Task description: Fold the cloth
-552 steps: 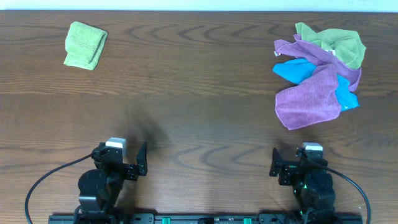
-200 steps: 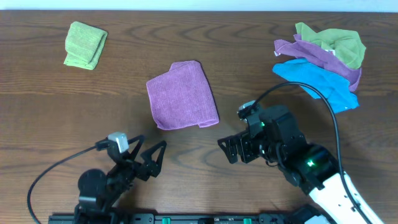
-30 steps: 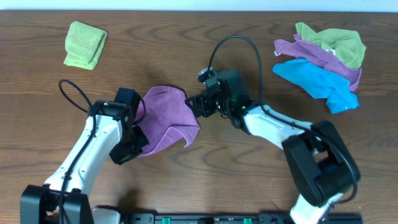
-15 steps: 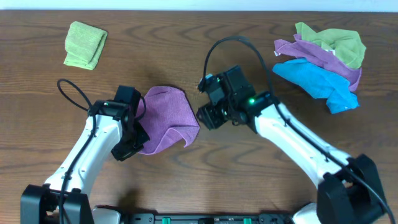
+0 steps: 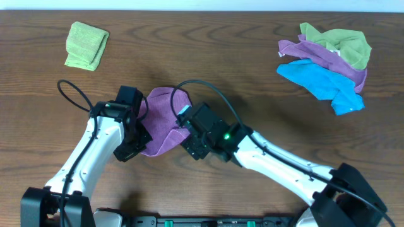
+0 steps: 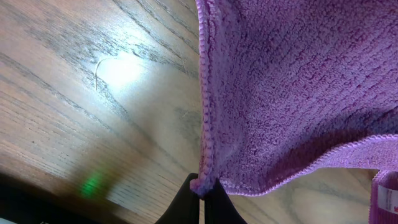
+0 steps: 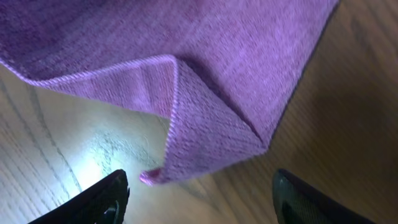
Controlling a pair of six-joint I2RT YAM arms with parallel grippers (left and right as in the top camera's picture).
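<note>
Cloth: the cloth is found on the table a little left of the middle, between the two arms and well apart from the pile of towels at the far right.
Long axis: it is judged to run from the near-left corner up to the far edge, slightly slanted.
Near-right corner: in the right wrist view a flap of the cloth is seen doubled over, its tip resting on the wood.
Left gripper: the left gripper is clamped on the near-left hem corner of the cloth.
Right gripper: the right gripper is spread wide with nothing held; the flap tip lies just ahead of it, between the two fingers.
Deciding relation: the free corner is placed straight in front of the open jaws, so a short advance and a close are judged to be what is called for.
Nearer arm: the right gripper is nearest that corner; the left gripper is already taken up.
Change: half a second earlier the right gripper was seen at the cloth's right edge, farther back; it is now brought down to the near-right corner, while the left grip is unchanged.
</note>
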